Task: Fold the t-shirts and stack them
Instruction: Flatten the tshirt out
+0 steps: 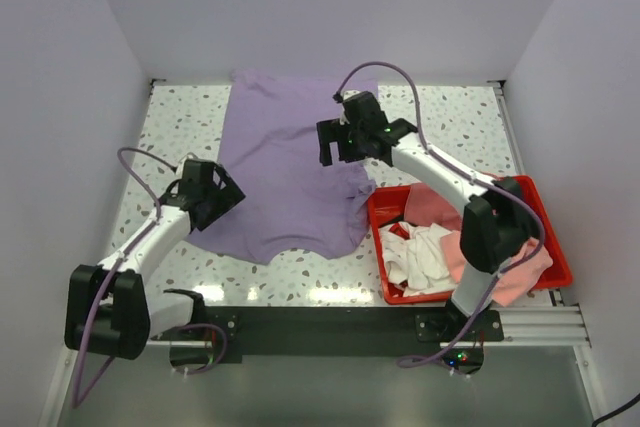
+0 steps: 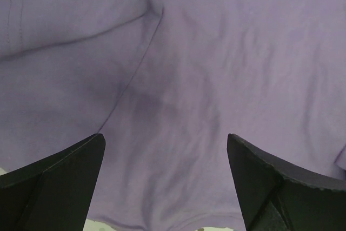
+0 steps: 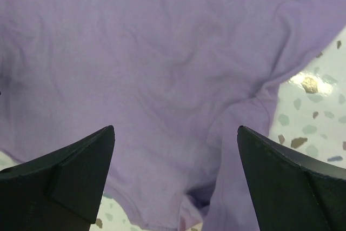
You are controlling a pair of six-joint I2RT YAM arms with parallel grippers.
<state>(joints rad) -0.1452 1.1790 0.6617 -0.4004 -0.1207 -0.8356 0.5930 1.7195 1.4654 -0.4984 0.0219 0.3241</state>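
Observation:
A purple t-shirt (image 1: 285,162) lies spread on the speckled table, wrinkled along its near and right edges. It fills the left wrist view (image 2: 205,68) and the right wrist view (image 3: 140,63). My left gripper (image 1: 222,197) is open over the shirt's near left edge, its black fingers (image 2: 54,182) apart above the cloth. My right gripper (image 1: 333,143) is open above the shirt's right side, fingers (image 3: 70,171) apart, holding nothing. More t-shirts, white (image 1: 418,255) and pink (image 1: 500,267), lie crumpled in a red bin (image 1: 540,217).
The red bin stands at the right near edge of the table, beside the shirt's right hem. White walls enclose the table (image 1: 180,122) on three sides. A black rail (image 1: 330,325) runs along the near edge between the arm bases.

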